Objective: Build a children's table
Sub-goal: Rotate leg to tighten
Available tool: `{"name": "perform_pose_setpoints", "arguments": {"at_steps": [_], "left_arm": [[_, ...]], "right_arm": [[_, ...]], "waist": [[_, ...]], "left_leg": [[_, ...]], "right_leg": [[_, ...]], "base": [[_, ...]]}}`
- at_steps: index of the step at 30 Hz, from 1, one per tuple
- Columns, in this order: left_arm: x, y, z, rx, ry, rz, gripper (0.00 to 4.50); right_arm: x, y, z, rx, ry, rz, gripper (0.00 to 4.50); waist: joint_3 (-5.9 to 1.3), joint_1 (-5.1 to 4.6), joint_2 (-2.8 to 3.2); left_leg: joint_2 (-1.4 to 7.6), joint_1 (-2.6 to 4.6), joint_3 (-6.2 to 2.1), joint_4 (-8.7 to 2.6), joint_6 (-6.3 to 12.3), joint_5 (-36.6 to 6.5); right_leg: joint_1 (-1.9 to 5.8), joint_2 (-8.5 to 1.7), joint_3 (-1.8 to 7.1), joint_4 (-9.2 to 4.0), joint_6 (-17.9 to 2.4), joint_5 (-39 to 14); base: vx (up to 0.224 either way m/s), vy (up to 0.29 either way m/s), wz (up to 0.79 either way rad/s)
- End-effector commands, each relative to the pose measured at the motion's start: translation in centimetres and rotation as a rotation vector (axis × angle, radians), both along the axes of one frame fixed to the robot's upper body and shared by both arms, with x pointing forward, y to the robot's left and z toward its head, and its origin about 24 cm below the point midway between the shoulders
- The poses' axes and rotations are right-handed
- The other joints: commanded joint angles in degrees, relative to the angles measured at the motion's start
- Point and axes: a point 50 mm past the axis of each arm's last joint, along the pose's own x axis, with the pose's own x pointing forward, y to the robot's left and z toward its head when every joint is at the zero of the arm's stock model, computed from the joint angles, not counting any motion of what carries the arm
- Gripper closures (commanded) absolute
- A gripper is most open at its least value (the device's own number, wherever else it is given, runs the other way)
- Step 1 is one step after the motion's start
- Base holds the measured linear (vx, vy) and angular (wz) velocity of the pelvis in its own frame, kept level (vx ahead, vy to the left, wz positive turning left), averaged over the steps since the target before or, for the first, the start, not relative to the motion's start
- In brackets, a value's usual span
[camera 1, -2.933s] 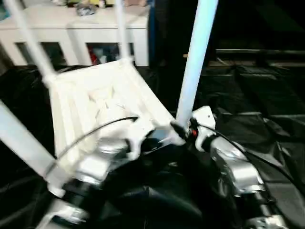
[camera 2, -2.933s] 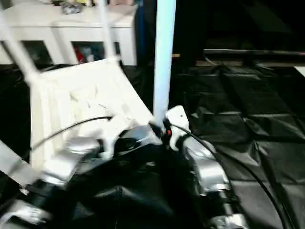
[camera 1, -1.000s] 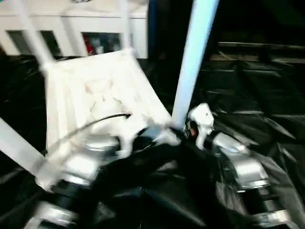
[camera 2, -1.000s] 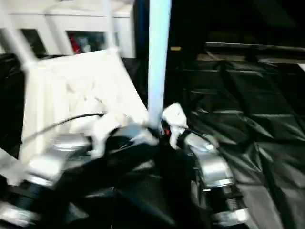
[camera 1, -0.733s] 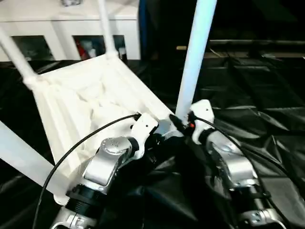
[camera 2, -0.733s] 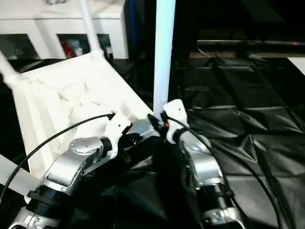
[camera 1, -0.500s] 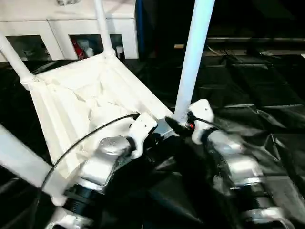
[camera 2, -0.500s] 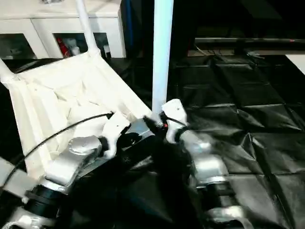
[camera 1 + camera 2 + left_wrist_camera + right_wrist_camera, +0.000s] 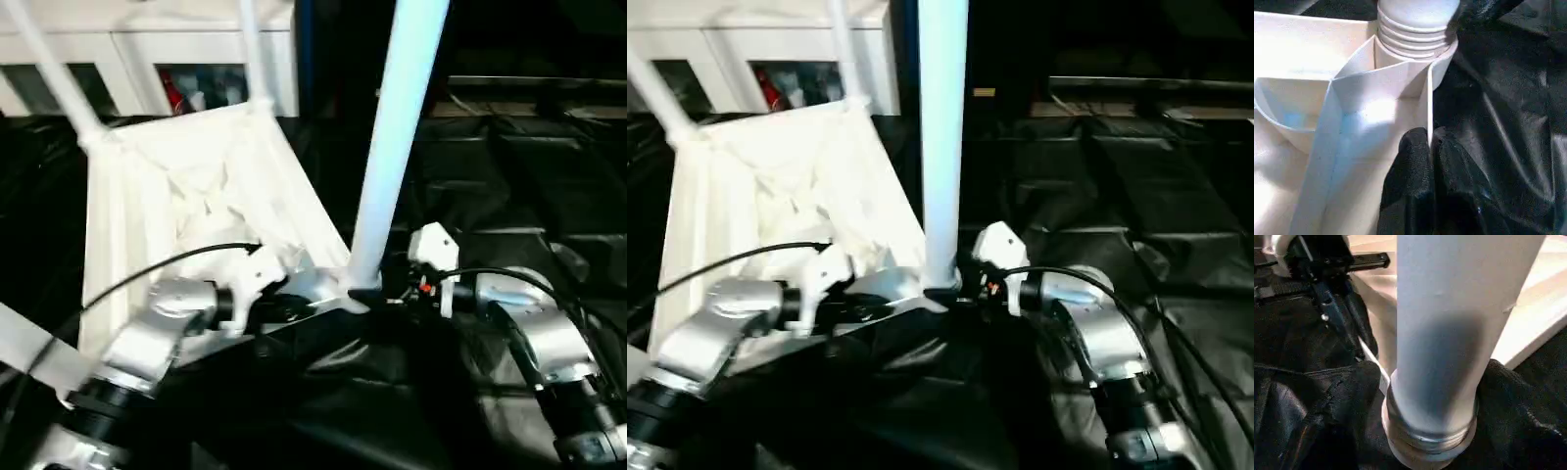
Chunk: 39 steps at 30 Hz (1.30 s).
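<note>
Where the table (image 9: pixel 186 196) lies upside down on black sheeting (image 9: pixel 529 186), we list it first: ribbed underside up, legs rising from the corner sockets. The near leg (image 9: pixel 392 137) stands in the near right corner, and both grippers sit at that corner.

Left gripper (image 9: pixel 1422 147): the left wrist view shows its fingers (image 9: pixel 1410 171) pressed together on a thin upright rib of the table, just beside the near leg's socket. That view also gives the leg's threaded collar seated in the socket, a detail the head views leave vague.

Right gripper (image 9: pixel 1425 396): the right wrist view shows its jaws spread, one black finger (image 9: pixel 1347 396) either side of the near leg's base; we cannot tell whether they touch it. Past the leg, the same view shows the left gripper at the table's edge.

Behind the table, the head views show a white cabinet (image 9: pixel 147 49) with glass doors, and two far legs (image 9: pixel 59 78) rising in front of it.
</note>
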Motion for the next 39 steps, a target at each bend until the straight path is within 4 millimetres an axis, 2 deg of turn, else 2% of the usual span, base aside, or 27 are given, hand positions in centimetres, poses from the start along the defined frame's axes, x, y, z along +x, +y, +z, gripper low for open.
{"name": "perform_pose_setpoints", "arguments": {"at_steps": [1,2,4,6,7,8,9,11,14,19,25,28,29,31,32,33,34,36,37,38,39], "left_arm": [[0.7,0.1,1.1,-0.017,-0.048,-0.013,4.5],[0.8,0.2,1.1,-0.017,-0.051,-0.015,4.5],[1.0,0.0,1.2,-0.02,-0.058,-0.017,4.5],[1.0,-0.1,1.1,-0.021,-0.059,-0.019,4.5],[1.0,-0.2,1.1,-0.025,-0.058,-0.023,4.5],[1.0,-0.2,1.1,-0.028,-0.056,-0.026,4.5],[0.9,-0.2,1.0,-0.029,-0.055,-0.029,4.5],[0.9,-0.3,1.0,-0.027,-0.054,-0.032,4.5],[0.9,-0.2,0.8,-0.019,-0.055,-0.036,4.5],[1.0,0.0,0.5,-0.013,-0.055,-0.026,4.5],[1.1,0.0,0.3,-0.008,-0.059,0.006,4.5],[1.7,-0.2,0.0,-0.005,-0.067,0.087,4.5],[1.9,-0.4,-0.2,-0.007,-0.071,0.123,4.5],[2.5,-1.2,-0.6,-0.008,-0.075,0.204,4.5],[2.6,-1.4,-0.7,-0.005,-0.076,0.221,4.5],[2.9,-1.9,-0.9,-0.001,-0.082,0.266,4.5],[3.3,-2.8,-1.1,-0.008,-0.082,0.329,4.5],[3.8,-4.1,-1.1,-0.033,-0.082,0.39,4.5],[3.9,-5.0,-1.0,-0.053,-0.074,0.41,4.5],[4.0,-6.4,-0.8,-0.075,-0.074,0.426,4.5],[4.0,-6.4,-0.8,-0.075,-0.074,0.426,4.5]], "right_arm": [[-0.9,1.6,-2.0,-0.052,0.07,0.085,1.23],[-0.9,1.8,-2.0,-0.053,0.068,0.09,1.23],[-0.8,2.3,-2.2,-0.056,0.068,0.097,1.23],[-0.7,2.4,-2.2,-0.057,0.069,0.097,1.23],[-0.6,2.5,-2.2,-0.052,0.072,0.091,1.23],[-0.6,2.5,-2.2,-0.048,0.075,0.088,1.23],[-0.5,2.5,-2.2,-0.044,0.078,0.089,1.38],[-0.6,2.5,-2.2,-0.044,0.081,0.091,1.38],[-0.9,2.4,-2.7,-0.052,0.089,0.106,1.63],[-1.4,2.4,-3.2,-0.057,0.099,0.115,2.03],[-1.9,2.4,-3.7,-0.053,0.121,0.116,2.26],[-2.0,2.6,-4.2,-0.02,0.136,0.054,2.31],[-1.7,2.8,-4.4,-0.008,0.128,0.002,2.31],[-1.1,3.2,-4.8,0.018,0.119,-0.131,2.36],[-1.0,3.3,-4.9,0.023,0.12,-0.156,2.38],[-0.7,3.6,-5.1,0.035,0.126,-0.21,2.39],[-0.5,4.2,-5.4,0.055,0.138,-0.285,2.4],[-0.4,5.1,-5.7,0.07,0.156,-0.353,2.41],[-0.4,5.8,-5.8,0.073,0.166,-0.372,2.42],[-0.6,7.1,-6.0,0.063,0.17,-0.373,2.42],[-0.6,7.1,-6.0,0.063,0.17,-0.373,2.42]], "waist": [[-4.7,0.15,-0.85],[-4.63,0.11,-0.8],[-4.38,-0.02,-0.56],[-4.39,-0.04,-0.36],[-4.36,-0.1,-0.43],[-4.4,-0.1,-0.25],[-4.42,-0.17,-0.33],[-4.53,-0.1,-0.39],[-4.74,-0.06,-0.29],[-5.22,0.09,-0.27],[-5.47,0.25,-0.23],[-5.56,0.34,0.01],[-5.47,0.27,-0.08],[-5.13,0.04,0.03],[-4.96,-0.15,-0.2],[-4.87,-0.28,-0.22],[-4.76,-0.48,-0.24],[-4.6,-0.8,-0.2],[-4.55,-0.95,-0.5],[-4.49,-1.06,-0.52],[-4.35,-1.28,-0.22]], "left_leg": [[2.89,0.55,-1.04,-2.63,5.87,-8.0],[2.89,0.59,-1.1,-2.7,5.39,-8.8],[3.05,0.96,-1.25,-3.05,2.99,-13.2],[3.08,1.29,-1.32,-3.21,1.54,-15.5],[3.1,1.23,-1.38,-3.34,1.07,-16.3],[3.08,1.21,-1.43,-3.36,0.9,-16.5],[3.05,1.1,-1.49,-3.41,0.69,-16.8],[3.11,1.23,-1.48,-3.37,0.58,-16.8],[3.02,1.04,-1.44,-3.21,0.87,-15.7],[2.9,0.82,-1.31,-2.76,2.34,-12.8],[2.96,0.89,-1.38,-2.78,2.32,-13.3],[2.93,1.08,-1.4,-2.88,1.79,-14.8],[2.96,1.04,-1.36,-2.95,1.62,-15.4],[2.88,1.35,-1.59,-3.31,-0.1,-19.4],[2.83,1.41,-1.58,-3.39,-0.48,-20.3],[2.69,1.82,-1.79,-3.37,-1.35,-22.4],[2.63,1.94,-1.96,-3.45,-1.85,-23.8],[2.55,1.94,-2.09,-3.54,-2.21,-24.8],[2.34,2.27,-2.35,-3.39,-2.37,-26.6],[2.32,2.13,-2.41,-3.51,-2.23,-26.6],[2.33,2.36,-2.59,-3.63,-2.17,-27.7]], "right_leg": [[2.83,-3.51,2.73,-2.97,-15.6,-7.9],[2.78,-3.47,2.69,-3.07,-15.3,-9.5],[2.54,-3.51,2.75,-3.64,-13.9,-15.7],[2.42,-3.5,2.82,-3.87,-13.2,-18.0],[2.48,-3.49,2.85,-3.95,-12.9,-18.4],[2.5,-3.51,2.85,-3.92,-12.8,-18.4],[2.56,-3.52,2.82,-3.92,-12.8,-18.3],[2.52,-3.54,2.87,-3.86,-12.9,-17.5],[2.73,-3.49,2.86,-3.54,-13.6,-14.7],[3.06,-3.5,2.76,-3.06,-14.9,-10.1],[3.06,-3.48,2.64,-3.21,-14.3,-12.0],[2.94,-3.41,2.61,-3.47,-13.6,-13.5],[2.86,-3.43,2.67,-3.62,-13.4,-14.3],[2.61,-3.52,2.6,-4.28,-11.6,-20.7],[2.42,-3.43,2.59,-4.54,-10.9,-22.5],[2.15,-3.47,2.46,-4.94,-9.6,-26.5],[1.99,-3.56,2.38,-5.34,-8.5,-29.2],[1.87,-3.5,2.22,-5.66,-7.3,-31.7],[1.64,-3.63,1.83,-6.3,-5.3,-35.8],[1.74,-3.68,1.73,-6.54,-4.7,-36.6],[1.62,-3.59,1.3,-6.95,-3.9,-37.6]], "base": [[0.0,0.0,0.0],[0.0,0.0,0.0],[0.0,0.0,0.0],[0.0,0.0,0.0],[0.0,0.0,0.0],[0.0,0.0,0.0],[0.0,0.0,0.0],[0.0,0.0,0.0],[0.0,0.0,0.0],[0.0,0.0,0.0],[0.0,0.0,0.0],[0.0,0.0,0.0],[0.0,0.0,0.0],[0.0,0.0,0.0],[0.0,0.0,0.0],[-0.061,0.004,0.02],[-0.07,0.011,-0.01],[-0.069,0.015,-0.02],[-0.057,0.026,-0.04],[-0.057,0.026,-0.04],[0.0,0.0,0.0]]}}
